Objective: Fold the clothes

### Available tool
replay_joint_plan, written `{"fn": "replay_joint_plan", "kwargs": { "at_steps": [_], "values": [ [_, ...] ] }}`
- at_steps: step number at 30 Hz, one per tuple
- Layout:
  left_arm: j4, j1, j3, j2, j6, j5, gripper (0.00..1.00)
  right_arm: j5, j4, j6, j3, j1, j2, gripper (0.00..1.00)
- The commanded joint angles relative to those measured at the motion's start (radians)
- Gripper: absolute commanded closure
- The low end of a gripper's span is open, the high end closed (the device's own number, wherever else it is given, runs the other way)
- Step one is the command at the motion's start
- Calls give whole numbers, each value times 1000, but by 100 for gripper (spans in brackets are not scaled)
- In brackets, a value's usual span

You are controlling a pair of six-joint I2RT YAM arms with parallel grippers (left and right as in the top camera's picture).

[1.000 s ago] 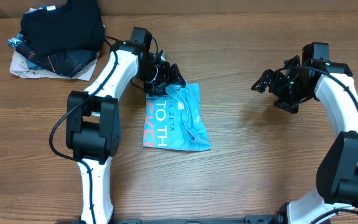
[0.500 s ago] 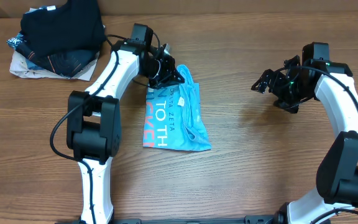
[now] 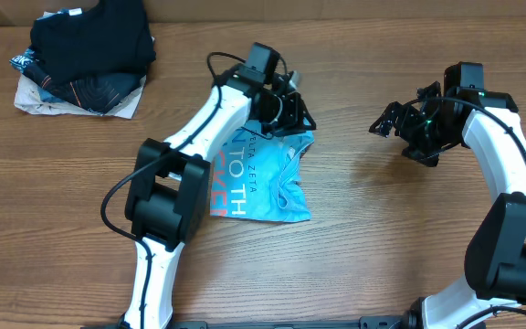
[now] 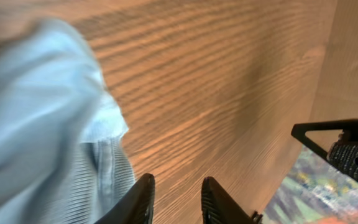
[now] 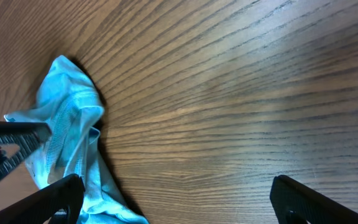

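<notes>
I am part way through folding the shirt (image 3: 261,183). It lies bunched and half folded near the middle of the table (image 3: 391,247). My left gripper (image 4: 176,190) is at its top corner. The fingers are a little apart with only wood between them, and the cloth is just beside one finger. My right gripper (image 3: 391,123) is spread wide and empty, well apart from the shirt. Next I think I must pinch an edge and lay it over flat.

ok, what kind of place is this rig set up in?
Probably a robotics lab bench rather than a home: a left arm and a right arm fixed at a wooden table, one blue T-shirt laid out between them, and a pile of dark clothes at the far corner.
</notes>
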Motion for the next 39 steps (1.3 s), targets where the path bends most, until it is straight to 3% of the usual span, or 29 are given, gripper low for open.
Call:
{"fn": "replay_joint_plan", "kwargs": {
  "at_steps": [1, 5, 10, 12, 15, 16, 20, 23, 32, 39],
  "values": [
    [-8, 4, 34, 1, 4, -14, 66, -9, -8, 0, -4, 6, -17, 0],
    [-89, 38, 81, -10, 58, 16, 53, -9, -28, -1, -4, 6, -17, 0],
    [-298, 103, 175, -27, 151, -28, 41, -54, -64, -1, -4, 9, -17, 0],
    [-399, 128, 214, -29, 159, -112, 31, -102, -82, -2, -4, 19, -17, 0],
    [-541, 178, 255, -29, 139, -289, 4, -177, -101, -29, -4, 52, -17, 0],
    [-573, 198, 257, -29, 137, -326, 0, -190, -103, -31, -4, 71, -17, 0],
    [-648, 263, 254, -27, 137, -370, 0, -183, -87, 1, -4, 170, -17, 0],
    [-682, 299, 254, -27, 137, -398, 0, -97, -56, 146, -4, 252, -17, 1],
    [-736, 311, 253, -27, 141, -496, 0, 125, 2, 360, -4, 469, -16, 45],
    [-735, 295, 252, -27, 141, -496, 0, 134, 41, 462, -4, 524, 6, 46]
  ]
}}
